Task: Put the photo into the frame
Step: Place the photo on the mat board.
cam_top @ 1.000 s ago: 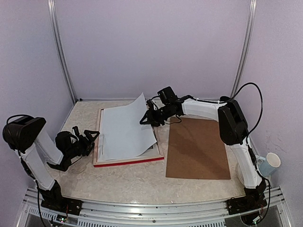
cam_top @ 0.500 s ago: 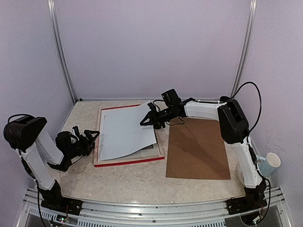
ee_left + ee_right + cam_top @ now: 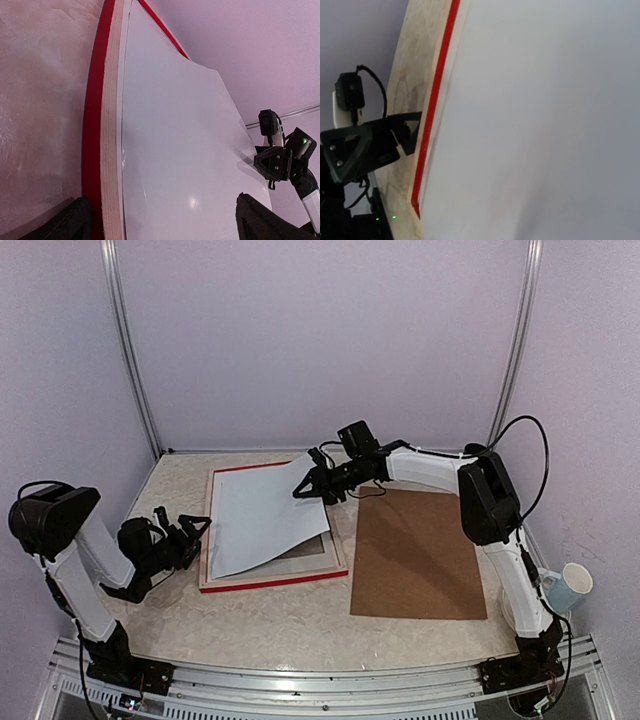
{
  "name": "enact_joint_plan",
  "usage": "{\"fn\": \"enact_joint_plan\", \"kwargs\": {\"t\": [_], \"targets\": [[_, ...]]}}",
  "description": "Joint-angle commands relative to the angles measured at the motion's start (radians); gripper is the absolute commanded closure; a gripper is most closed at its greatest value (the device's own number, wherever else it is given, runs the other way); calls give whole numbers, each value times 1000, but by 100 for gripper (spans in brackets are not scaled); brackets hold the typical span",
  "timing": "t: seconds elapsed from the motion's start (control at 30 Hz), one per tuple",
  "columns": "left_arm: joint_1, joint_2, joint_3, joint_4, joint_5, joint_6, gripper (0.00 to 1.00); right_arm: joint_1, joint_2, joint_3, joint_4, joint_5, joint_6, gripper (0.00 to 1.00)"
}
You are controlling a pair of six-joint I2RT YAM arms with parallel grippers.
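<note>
The red frame (image 3: 270,582) lies flat on the table, left of centre. The photo (image 3: 265,520) lies over it and shows only its white back; the picture side is hidden. My right gripper (image 3: 310,485) is part open at the photo's far right corner, and that corner is slightly raised. My left gripper (image 3: 190,530) is open and empty, just left of the frame's left edge. The left wrist view shows the frame's red and pale edge (image 3: 92,125) and the white sheet (image 3: 185,150). In the right wrist view the sheet (image 3: 545,125) fills the picture beside the frame (image 3: 432,120); my own fingers are hidden.
A brown hardboard panel (image 3: 415,555) lies flat right of the frame. A white and blue cup (image 3: 570,587) stands at the table's right edge. Purple walls close the back and sides.
The sheet's raised far corner has come down and the sheet lies flatter over the frame; the frame's far red edge now shows. The left arm has not moved.
</note>
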Motion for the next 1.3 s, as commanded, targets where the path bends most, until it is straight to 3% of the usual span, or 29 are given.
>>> {"fn": "enact_joint_plan", "kwargs": {"t": [0.0,0.2,0.4,0.73,0.97,1.27], "targets": [[-18,40,-24,-96,-1,-8,1,13,25,42,-63,53,-56,63],[-18,39,-24,-95,-2,-6,1,14,7,23,-65,80,-102,63],[-20,49,-25,-85,0,-10,1,3,-14,-88,194,-97,25,65],[-20,49,-32,-79,2,-9,1,-3,-18,-168,449,-179,145,79],[-18,61,-29,-67,6,-14,1,-3,-4,-137,388,-157,107,78],[-18,48,-24,-82,6,-13,1,-1,15,-74,256,-98,44,67]]}}
